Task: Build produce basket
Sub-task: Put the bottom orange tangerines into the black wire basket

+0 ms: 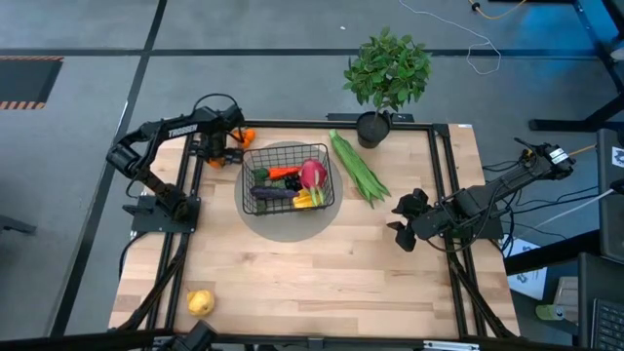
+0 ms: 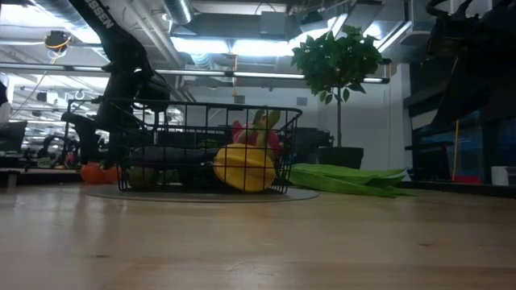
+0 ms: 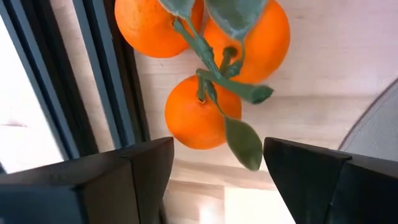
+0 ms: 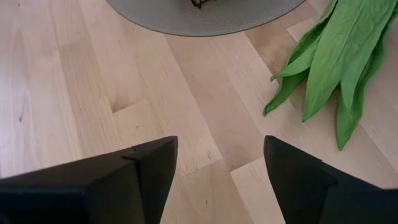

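The black wire basket [image 1: 288, 185] stands on a round grey mat and holds a carrot, an eggplant, a pink dragon fruit [image 1: 313, 174] and yellow fruit [image 2: 244, 167]. Long green pods [image 1: 359, 168] lie on the table to its right. A cluster of three small oranges [image 3: 199, 115] on a leafy stem rests on the table by the far left rail. My left gripper [image 3: 217, 168] is open just above and short of the oranges [image 1: 247, 136], with a leaf between its fingers. My right gripper [image 1: 398, 222] waits open over bare wood right of the mat. A yellow fruit [image 1: 201, 302] lies near the near left corner.
A potted plant [image 1: 387, 78] stands at the table's far edge behind the pods. Black frame rails [image 3: 106, 68] run right beside the oranges. The grey mat's edge [image 4: 205, 15] and the pod tips [image 4: 348, 68] lie ahead of my right gripper. Bare wood stretches along the near half.
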